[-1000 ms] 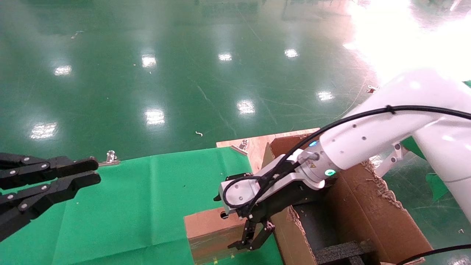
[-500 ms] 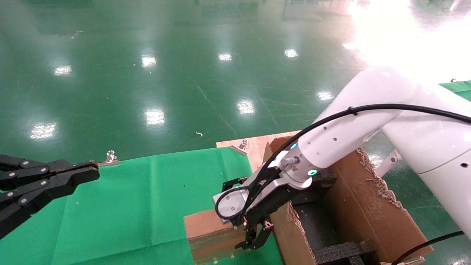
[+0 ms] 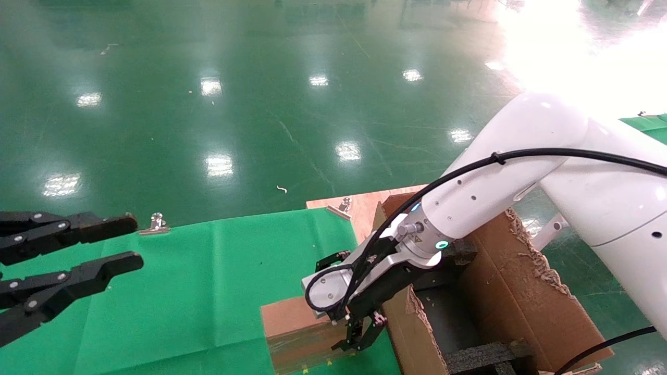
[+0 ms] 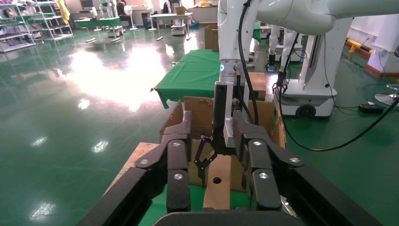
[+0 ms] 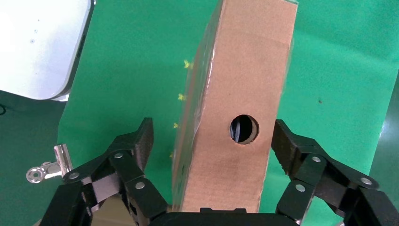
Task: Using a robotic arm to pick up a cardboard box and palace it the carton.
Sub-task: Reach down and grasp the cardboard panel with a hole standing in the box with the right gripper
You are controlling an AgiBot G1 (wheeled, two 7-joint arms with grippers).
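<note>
Green cloth [image 3: 198, 291]; right claw [image 5: 211, 160] open, straddling flat cardboard box [image 5: 244, 94].

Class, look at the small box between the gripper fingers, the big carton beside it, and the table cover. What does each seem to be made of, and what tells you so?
Box: brown cardboard, matte, with glossy clear tape along one edge. Carton: corrugated cardboard, judging by its torn, ragged flap edges; its dark inserts look like black foam. Table cover: probably green cloth, creased in fold lines.

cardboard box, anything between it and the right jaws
Nothing visible. The right gripper is open and straddles the cardboard box, one jaw on each side with bare gaps, over the green cloth.
</note>
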